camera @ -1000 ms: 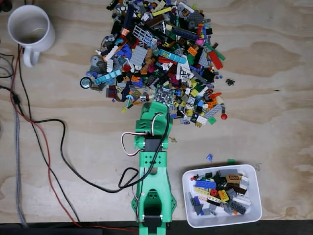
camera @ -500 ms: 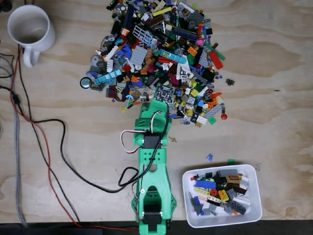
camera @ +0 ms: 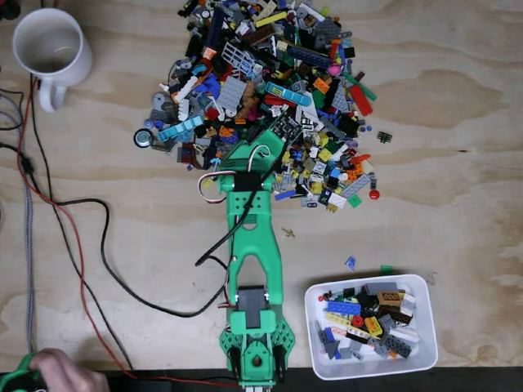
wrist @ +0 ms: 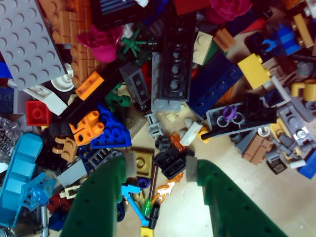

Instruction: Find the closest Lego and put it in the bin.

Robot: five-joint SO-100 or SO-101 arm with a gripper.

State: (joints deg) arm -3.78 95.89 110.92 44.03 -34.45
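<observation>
We see the green arm point(camera: 249, 245) stretched up the wooden bench point(camera: 458, 122) in the fixed view, its tool point(camera: 282, 131) reaching into the near edge of the Lego pile point(camera: 261, 73). In the wrist view the tool point(wrist: 158, 168) stands open — its two green fingers point(wrist: 98, 197) are spread apart, with a small black piece point(wrist: 170, 163) and a tan plate point(wrist: 143, 160) lying between the tips, neither gripped. The bin point(camera: 425, 347) sits near the bench's lower edge, right of the arm's base, partly filled with bricks — well apart from the pile. A white mug point(camera: 51, 49) stands at top left, and a hand point(camera: 65, 376) shows at the lower left corner.
</observation>
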